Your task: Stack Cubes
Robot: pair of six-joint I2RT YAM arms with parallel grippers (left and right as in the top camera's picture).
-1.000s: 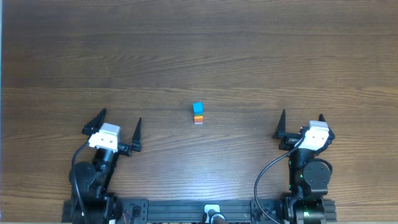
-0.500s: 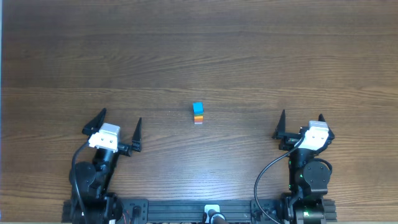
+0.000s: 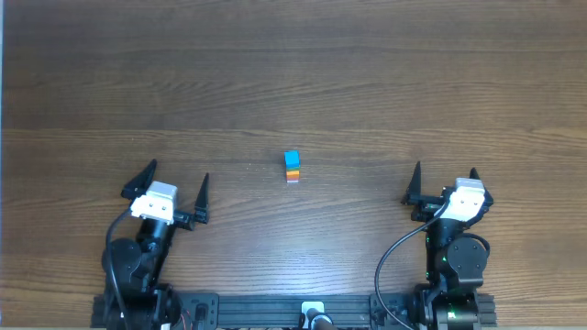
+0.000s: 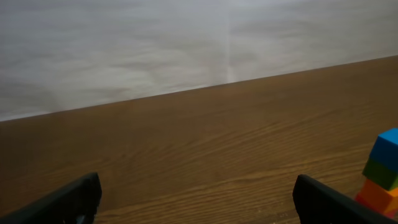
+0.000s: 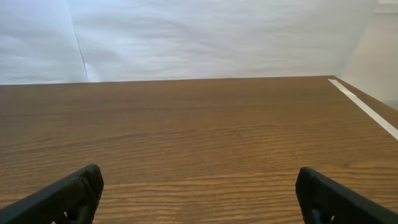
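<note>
Worktop (image 3: 293, 73), wood-grained, spans the top view. Left arm (image 3: 147, 234), lower left, and right arm (image 3: 456, 234), lower right, sit close to their bases. The left jaws and right jaws are both spread wide and hold nothing. Cube stack (image 3: 292, 168) stands upright at frame centre, well apart from both arms: blue cube (image 4: 387, 149) on green cube (image 4: 380, 172) on orange cube (image 4: 375, 191). I judge the stacking complete, so I would leave both arms parked clear of the tower.

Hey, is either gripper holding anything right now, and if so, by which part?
Nothing is held. The left gripper and the right gripper are both open and empty, well apart from the cube stack.
</note>
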